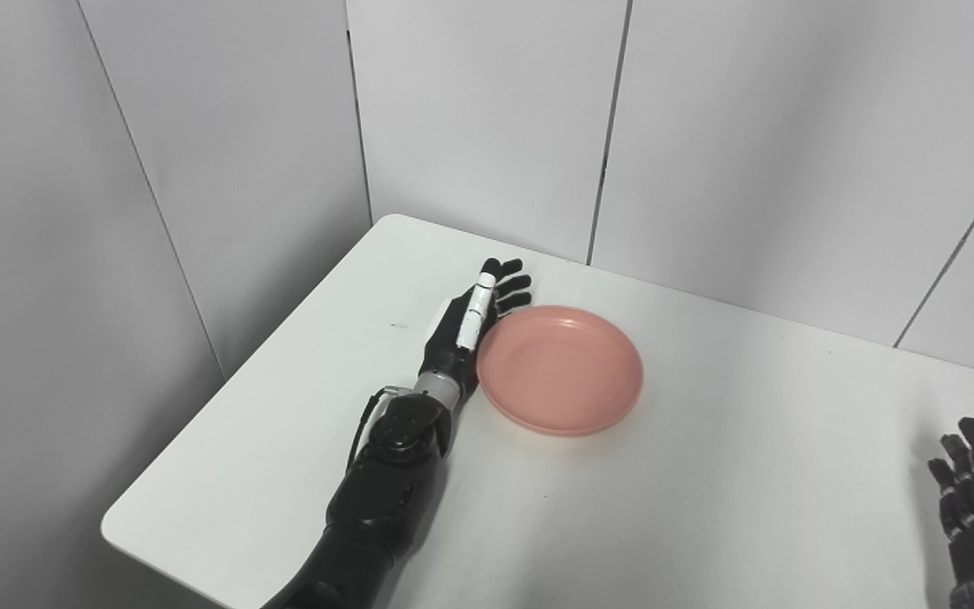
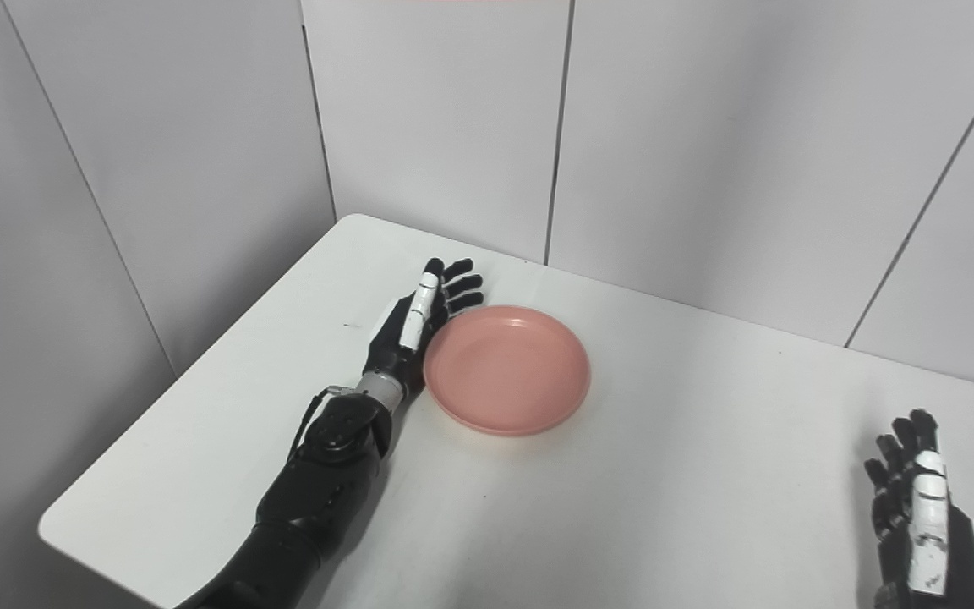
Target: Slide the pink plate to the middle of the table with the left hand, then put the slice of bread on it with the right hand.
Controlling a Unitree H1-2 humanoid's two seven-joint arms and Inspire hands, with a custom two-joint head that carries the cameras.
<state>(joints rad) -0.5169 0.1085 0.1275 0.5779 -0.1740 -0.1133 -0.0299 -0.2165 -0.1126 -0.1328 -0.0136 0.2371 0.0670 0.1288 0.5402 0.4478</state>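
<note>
Filling the lower two thirds of the frame, the white table (image 1: 707,474) runs from a rounded corner at upper centre down to another at lower left, with grey wall panels (image 1: 199,127) behind it. Most of its surface is bare, giving wide open room to the right of the plate and toward the bottom of the frame.

Next in size, the left arm (image 1: 377,499) comes up from the bottom edge, left of centre. The pink plate (image 1: 560,370) lies flat at centre frame, nearer the table's left side than its middle, and looks empty.

The left hand (image 1: 472,326) stands on edge just beside the plate's left rim, fingers straight and spread apart, holding nothing; contact looks likely but I cannot be sure. The right hand (image 2: 918,499) waits at the lower right corner, fingers spread and empty.

No bread shows in either view.

By my reading the first step, the slide, is in hand. The next move calls for a steady sideways push toward frame right, keeping the palm low against the rim so the plate does not tip or spin away.
</note>
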